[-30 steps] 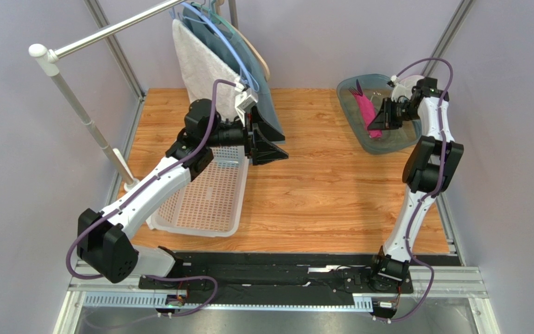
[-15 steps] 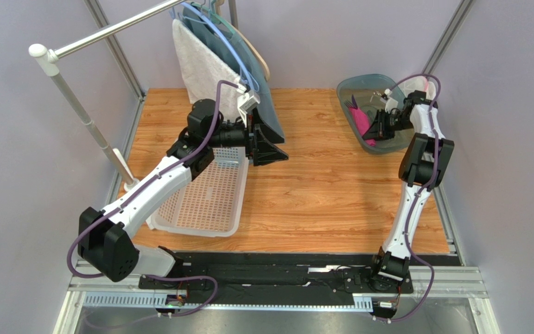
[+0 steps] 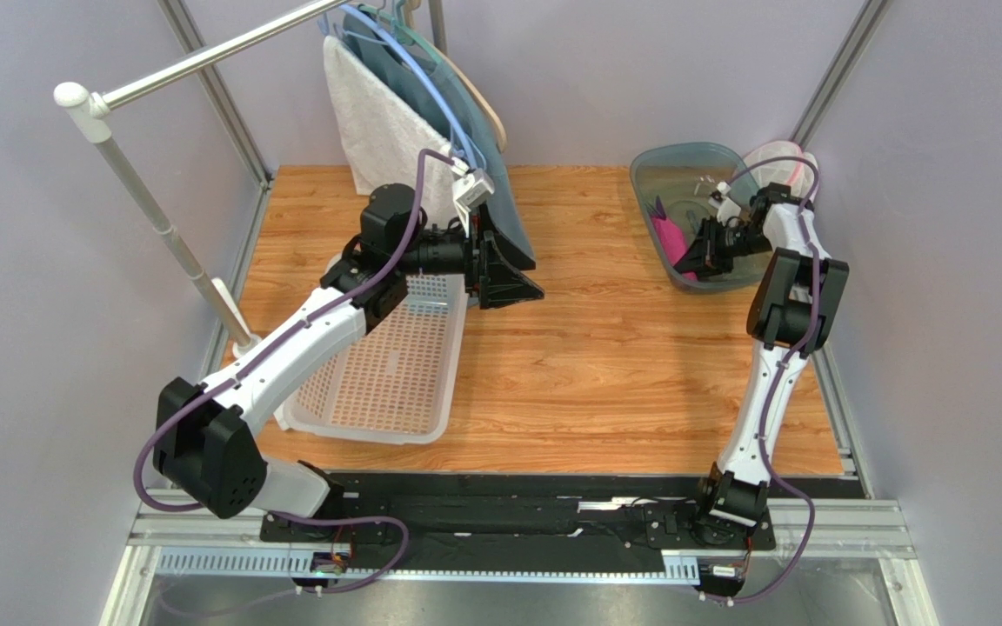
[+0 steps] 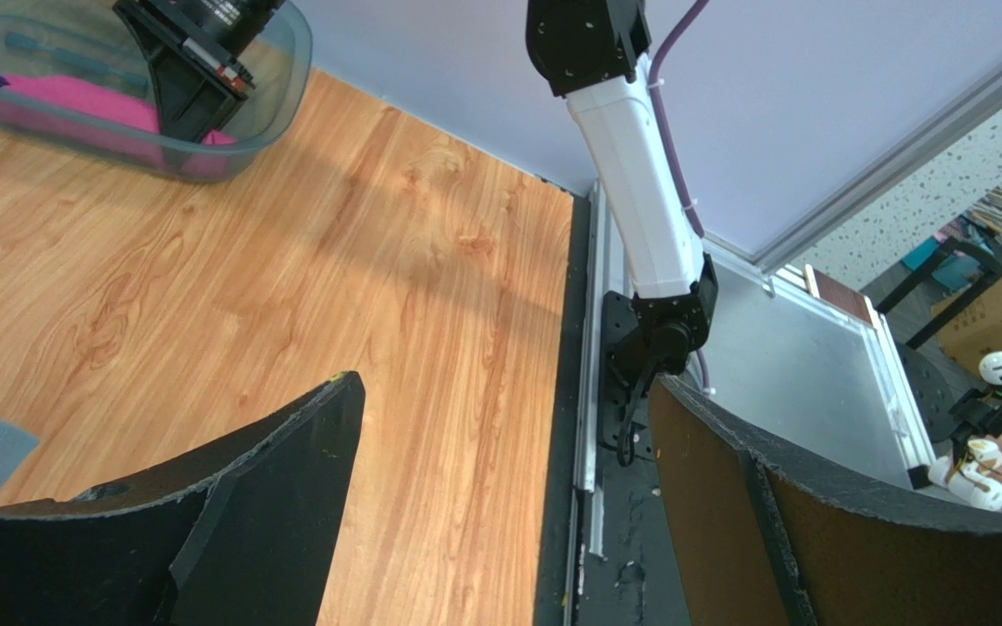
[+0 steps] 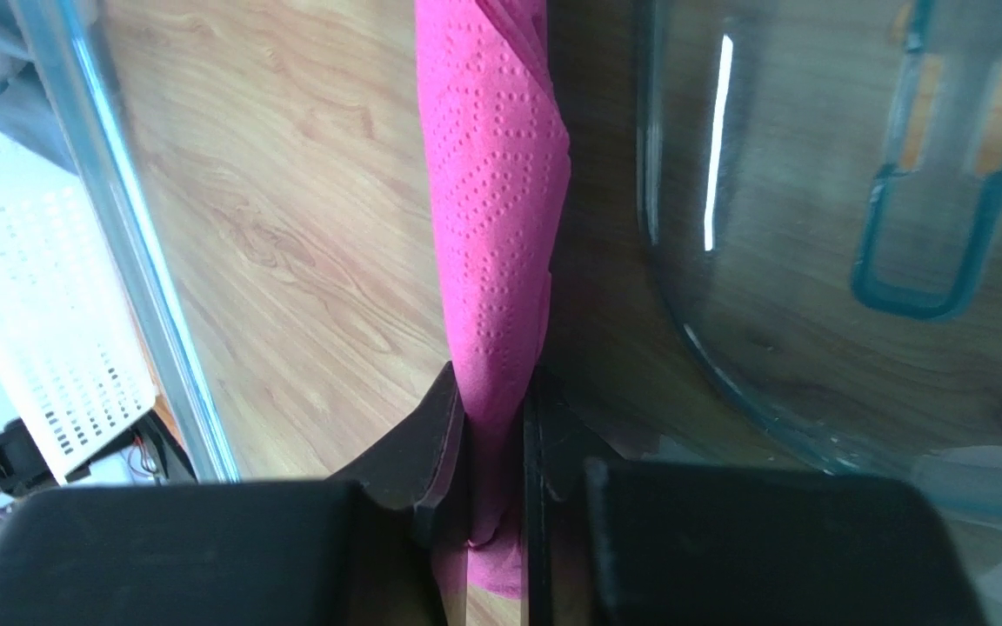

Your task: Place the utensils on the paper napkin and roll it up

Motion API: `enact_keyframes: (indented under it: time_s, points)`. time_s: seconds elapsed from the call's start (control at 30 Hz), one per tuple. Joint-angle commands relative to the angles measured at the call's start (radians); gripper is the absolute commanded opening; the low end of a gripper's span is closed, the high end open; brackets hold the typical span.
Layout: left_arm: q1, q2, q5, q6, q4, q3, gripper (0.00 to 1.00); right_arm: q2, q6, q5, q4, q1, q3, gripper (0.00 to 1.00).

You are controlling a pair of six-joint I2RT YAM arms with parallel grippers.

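Paper napkin (image 3: 667,240), pink, lies inside a clear tub (image 3: 676,159) at far right of the wood table (image 3: 598,352).

Top view: we see the right gripper (image 3: 689,258) setting the rolled napkin down in the tub, prob. about to let it go. The left gripper (image 3: 504,269) hangs by a white basket (image 3: 389,378), idle.

Left wrist: left gripper (image 4: 506,391) spread wide, nothing between, bare wood below.

Right wrist: right gripper (image 5: 493,398) narrow, pinching the napkin (image 5: 500,196) by its bunched end.
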Motion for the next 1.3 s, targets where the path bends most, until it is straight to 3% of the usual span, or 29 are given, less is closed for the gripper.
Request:
enact_keyframes:
  time_s: [0.0,0.13,0.3,0.43,0.67,0.73,1.0,1.27]
  points:
    - [0.008,-0.004,0.006,0.017,0.009,0.051,0.88,0.027,0.028,0.041,-0.004,0.005,0.059,0.06]
    - [0.010,-0.003,0.008,0.018,0.009,0.052,0.88,0.033,0.025,0.074,-0.014,0.005,0.065,0.24]
    - [0.010,0.000,0.008,0.015,0.009,0.055,0.88,0.033,0.030,0.114,-0.015,0.005,0.079,0.26]
    - [0.011,0.003,0.009,0.012,0.010,0.058,0.88,0.023,0.033,0.122,-0.012,0.005,0.085,0.37]
    - [0.015,0.008,0.014,0.011,0.018,0.060,0.88,0.012,0.034,0.147,-0.007,0.006,0.093,0.40]
    - [0.018,0.009,0.019,0.011,0.020,0.061,0.88,0.009,0.034,0.154,-0.006,0.006,0.093,0.45]
    - [0.021,0.020,0.029,0.006,0.024,0.066,0.88,-0.011,0.034,0.171,-0.004,0.008,0.105,0.47]
    - [0.030,0.033,0.026,0.006,0.023,0.071,0.89,-0.048,0.024,0.162,-0.003,0.006,0.113,0.60]
